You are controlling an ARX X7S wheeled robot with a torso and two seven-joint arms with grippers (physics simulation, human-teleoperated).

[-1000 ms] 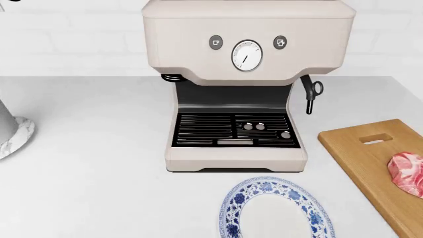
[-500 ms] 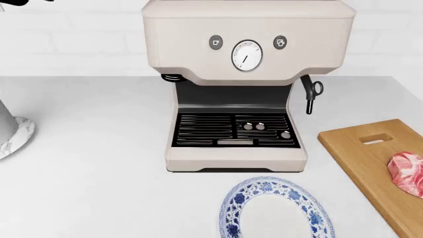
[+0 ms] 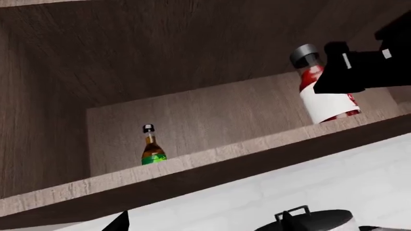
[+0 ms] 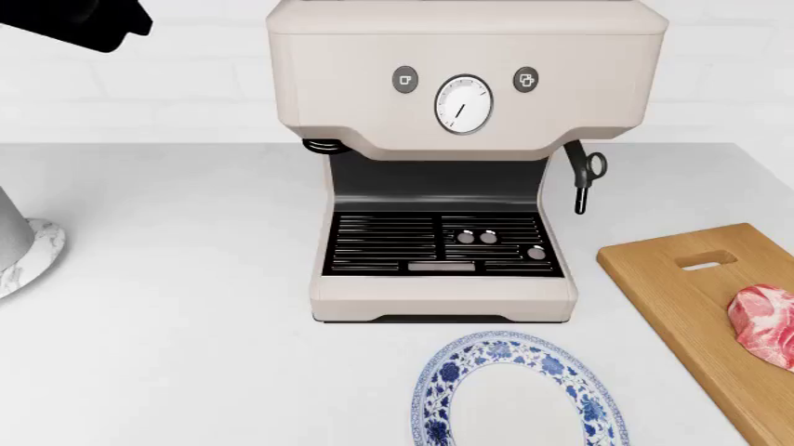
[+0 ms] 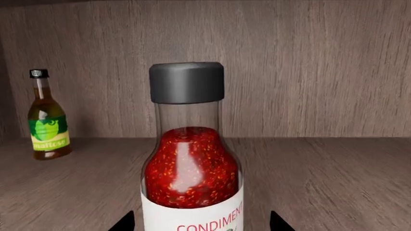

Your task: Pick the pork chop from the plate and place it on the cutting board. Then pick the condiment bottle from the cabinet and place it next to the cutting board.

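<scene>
On the shelf: bottle [image 5: 190, 166] stands up in the cabinet [image 3: 212, 103], red sauce, dark cap.
Right claw [image 5: 199, 222]: one fingertip on each side of the bottle; cannot tell if it squeezes.
Left claw [image 3: 202, 222]: tips apart, holding nothing.
Far back: small green-label bottle [image 5: 46, 118].
Board [image 4: 676, 288]: chop [image 4: 763, 325] lies on it.
Plate [image 4: 437, 390]: near the coffee machine [image 4: 453, 158].

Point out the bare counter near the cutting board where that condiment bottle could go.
Bare counter lies between the cutting board and the coffee machine, and behind the board toward the wall. In front, the plate narrows the gap. The pork chop occupies the board. The condiment bottle stands on the cabinet shelf.
</scene>
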